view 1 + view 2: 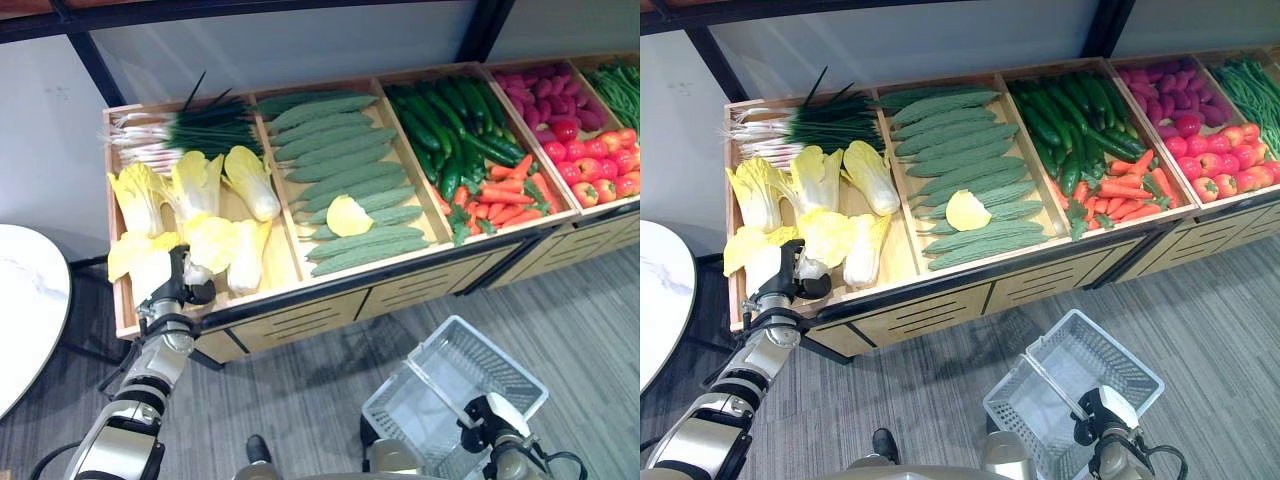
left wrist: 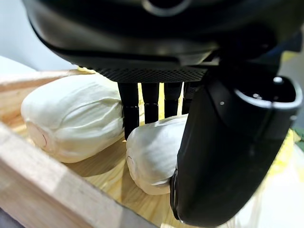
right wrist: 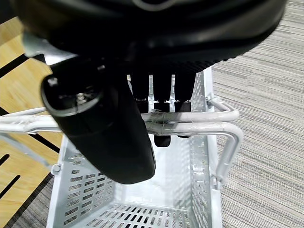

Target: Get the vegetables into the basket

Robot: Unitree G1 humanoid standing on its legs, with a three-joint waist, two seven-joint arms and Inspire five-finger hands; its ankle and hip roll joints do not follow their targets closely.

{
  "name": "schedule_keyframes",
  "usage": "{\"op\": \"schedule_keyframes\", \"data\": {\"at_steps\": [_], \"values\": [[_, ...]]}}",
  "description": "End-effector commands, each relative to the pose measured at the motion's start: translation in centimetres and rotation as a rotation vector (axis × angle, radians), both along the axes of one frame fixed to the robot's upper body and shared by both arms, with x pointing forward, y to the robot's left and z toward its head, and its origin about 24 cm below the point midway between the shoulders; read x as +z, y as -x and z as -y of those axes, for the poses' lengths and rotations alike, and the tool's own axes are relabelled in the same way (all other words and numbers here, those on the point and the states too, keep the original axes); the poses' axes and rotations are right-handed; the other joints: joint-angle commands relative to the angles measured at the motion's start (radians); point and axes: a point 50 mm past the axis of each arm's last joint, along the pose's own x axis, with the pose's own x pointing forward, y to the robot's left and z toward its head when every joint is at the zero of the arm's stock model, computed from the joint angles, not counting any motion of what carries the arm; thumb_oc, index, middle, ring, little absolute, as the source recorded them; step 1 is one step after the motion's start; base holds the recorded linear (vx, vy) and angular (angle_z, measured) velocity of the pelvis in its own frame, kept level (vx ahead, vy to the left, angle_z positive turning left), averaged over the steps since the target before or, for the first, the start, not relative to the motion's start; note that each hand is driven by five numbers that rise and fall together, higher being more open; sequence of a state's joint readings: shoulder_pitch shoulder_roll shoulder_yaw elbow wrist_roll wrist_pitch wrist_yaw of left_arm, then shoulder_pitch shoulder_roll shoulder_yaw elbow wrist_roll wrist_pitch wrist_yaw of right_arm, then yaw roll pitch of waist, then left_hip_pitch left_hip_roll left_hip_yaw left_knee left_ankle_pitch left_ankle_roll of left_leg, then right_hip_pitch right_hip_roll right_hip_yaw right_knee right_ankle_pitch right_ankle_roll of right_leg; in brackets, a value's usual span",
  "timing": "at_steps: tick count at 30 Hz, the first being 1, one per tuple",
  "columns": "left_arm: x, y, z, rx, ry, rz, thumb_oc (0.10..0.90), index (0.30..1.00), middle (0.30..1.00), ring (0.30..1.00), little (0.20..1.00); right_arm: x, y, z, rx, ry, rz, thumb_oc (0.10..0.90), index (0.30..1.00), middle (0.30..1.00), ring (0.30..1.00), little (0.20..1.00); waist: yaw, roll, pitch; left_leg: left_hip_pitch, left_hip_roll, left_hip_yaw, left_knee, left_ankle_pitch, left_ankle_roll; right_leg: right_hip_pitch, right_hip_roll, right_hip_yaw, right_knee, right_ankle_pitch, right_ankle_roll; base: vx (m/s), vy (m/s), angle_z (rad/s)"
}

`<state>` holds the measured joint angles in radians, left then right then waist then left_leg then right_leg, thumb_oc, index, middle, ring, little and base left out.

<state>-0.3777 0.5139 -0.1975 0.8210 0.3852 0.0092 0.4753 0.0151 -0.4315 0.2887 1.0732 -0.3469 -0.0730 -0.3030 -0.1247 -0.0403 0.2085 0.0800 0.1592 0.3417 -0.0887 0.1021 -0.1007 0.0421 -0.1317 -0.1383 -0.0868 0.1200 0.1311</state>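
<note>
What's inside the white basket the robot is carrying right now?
Nothing shows inside the basket: its slotted floor and walls are bare in the right wrist view. The right hand, curled round the basket's handles, covers part of the interior.

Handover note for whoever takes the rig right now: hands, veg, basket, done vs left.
Left hand: at the front of the leftmost bin, fingers and thumb closing around a napa cabbage; the cabbage is not yet lifted out.
Right hand: curled round the handle of the white basket, holding it above the floor in front of the stand.
Done: nothing seen in the basket.
Left: lift the cabbage, carry it over to the basket, then go back for more vegetables.
</note>
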Motion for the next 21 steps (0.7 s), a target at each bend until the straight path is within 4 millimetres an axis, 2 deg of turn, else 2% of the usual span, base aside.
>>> {"op": "schedule_keyframes", "data": {"at_steps": [1, 6, 9, 10, 11, 13, 14, 15, 16, 17, 20, 21], "values": [[1.2, 0.1, -3.4, 0.086, -0.123, -0.052, 0.400, 0.300, 0.300, 0.300, 0.300, 1.8, -2.9, 1.2, 0.028, 0.053, 0.108, 0.400, 0.300, 0.300, 0.300, 0.300, 0.018, -0.049, 0.026, 0.071, 0.012, -0.033, 0.001, -0.143, -0.030, -0.019, -0.041, -0.014, 0.006, -0.029, 0.053, 0.00, 0.000, 0.00], [1.3, 0.2, -3.4, 0.093, -0.107, -0.030, 0.400, 0.300, 0.300, 0.300, 0.300, 1.8, -2.9, 1.0, 0.038, 0.043, 0.115, 0.400, 0.300, 0.300, 0.300, 0.300, 0.017, -0.051, 0.021, 0.079, 0.011, -0.028, 0.001, -0.146, -0.029, -0.018, -0.039, -0.007, 0.005, -0.031, 0.053, 0.00, 0.000, 0.00], [2.5, 0.0, -3.3, 0.125, -0.045, 0.093, 0.400, 0.300, 0.300, 0.300, 0.300, 1.7, -2.3, 1.0, 0.032, 0.042, 0.106, 0.400, 0.300, 0.300, 0.300, 0.300, 0.019, -0.053, 0.013, 0.084, 0.012, -0.026, 0.001, -0.148, -0.030, -0.012, -0.040, -0.008, 0.004, -0.033, 0.053, 0.00, 0.000, 0.00], [4.5, -0.5, -2.6, 0.127, -0.002, 0.252, 0.400, 0.300, 0.300, 0.300, 0.300, 1.4, -1.7, 1.2, 0.013, 0.042, 0.091, 0.400, 0.300, 0.300, 0.300, 0.300, 0.028, -0.055, 0.009, 0.085, 0.012, -0.030, 0.001, -0.150, -0.030, -0.006, -0.040, -0.014, 0.003, -0.036, 0.052, 0.00, 0.000, 0.00], [4.5, -0.4, -2.6, 0.129, -0.002, 0.252, 0.400, 0.300, 0.300, 0.300, 0.300, 1.4, -1.7, 1.1, 0.015, 0.042, 0.090, 0.400, 0.300, 0.300, 0.300, 0.300, 0.026, -0.055, 0.009, 0.086, 0.012, -0.031, 0.001, -0.150, -0.030, -0.005, -0.040, -0.015, 0.003, -0.036, 0.052, 0.00, 0.000, 0.00], [9.9, -0.6, -1.4, 0.146, 0.027, 0.652, 0.400, 0.300, 0.300, 0.300, 0.300, 0.7, -0.6, 0.6, -0.007, 0.033, 0.064, 0.400, 0.300, 0.300, 0.300, 0.300, 0.039, -0.061, 0.004, 0.092, 0.012, -0.044, 0.001, -0.159, -0.031, 0.009, -0.042, -0.029, 0.005, -0.046, 0.053, 0.01, -0.012, 0.03], [9.8, -0.5, -1.5, 0.148, 0.026, 0.652, 0.400, 0.300, 0.300, 0.300, 0.300, 0.7, -0.6, 0.6, -0.005, 0.033, 0.064, 0.400, 0.300, 0.300, 0.300, 0.300, 0.037, -0.062, 0.003, 0.088, 0.011, -0.045, 0.001, -0.154, -0.031, 0.006, -0.043, -0.029, 0.004, -0.042, 0.052, 0.01, -0.025, 0.08], [11.3, -0.2, -0.5, 0.146, 0.058, 0.771, 0.400, 0.300, 0.300, 0.300, 0.300, 0.3, -0.1, 0.5, -0.018, 0.030, 0.044, 0.400, 0.300, 0.300, 0.300, 0.300, 0.044, -0.066, 0.000, 0.088, 0.012, -0.048, 0.001, -0.156, -0.030, 0.010, -0.045, -0.035, 0.003, -0.045, 0.053, 0.00, -0.019, 0.15], [13.4, 0.5, -0.5, 0.194, 0.116, 0.953, 0.400, 0.300, 0.300, 0.300, 0.300, 0.2, 0.0, 0.1, -0.006, 0.017, 0.045, 0.400, 0.300, 0.300, 0.300, 0.300, 0.046, -0.073, -0.010, 0.088, 0.012, -0.048, 0.001, -0.159, -0.030, 0.012, -0.046, -0.036, 0.002, -0.047, 0.052, 0.01, -0.015, 0.18], [13.4, 0.6, -0.5, 0.196, 0.117, 0.952, 0.400, 0.300, 0.300, 0.300, 0.300, 0.2, 0.1, 0.1, -0.005, 0.018, 0.045, 0.400, 0.300, 0.300, 0.300, 0.300, 0.045, -0.073, -0.011, 0.088, 0.011, -0.048, 0.001, -0.159, -0.030, 0.011, -0.046, -0.036, 0.002, -0.047, 0.053, 0.02, -0.004, 0.22], [16.2, 1.4, 0.5, 0.171, 0.167, 1.140, 0.400, 0.300, 0.300, 0.300, 0.300, -0.2, 0.7, 0.1, -0.032, 0.017, 0.023, 0.400, 0.300, 0.300, 0.300, 0.300, 0.053, -0.074, -0.022, 0.089, 0.010, -0.051, 0.001, -0.163, -0.029, 0.018, -0.050, -0.041, 0.000, -0.048, 0.053, 0.01, 0.000, 0.07], [16.5, 1.7, 0.7, 0.164, 0.179, 1.170, 0.400, 0.300, 0.300, 0.300, 0.300, -0.2, 0.6, -0.2, -0.023, 0.003, 0.035, 0.400, 0.300, 0.300, 0.300, 0.300, 0.054, -0.076, -0.023, 0.090, 0.009, -0.051, 0.001, -0.164, -0.028, 0.019, -0.050, -0.040, 0.000, -0.048, 0.053, 0.01, 0.000, 0.03]]}}
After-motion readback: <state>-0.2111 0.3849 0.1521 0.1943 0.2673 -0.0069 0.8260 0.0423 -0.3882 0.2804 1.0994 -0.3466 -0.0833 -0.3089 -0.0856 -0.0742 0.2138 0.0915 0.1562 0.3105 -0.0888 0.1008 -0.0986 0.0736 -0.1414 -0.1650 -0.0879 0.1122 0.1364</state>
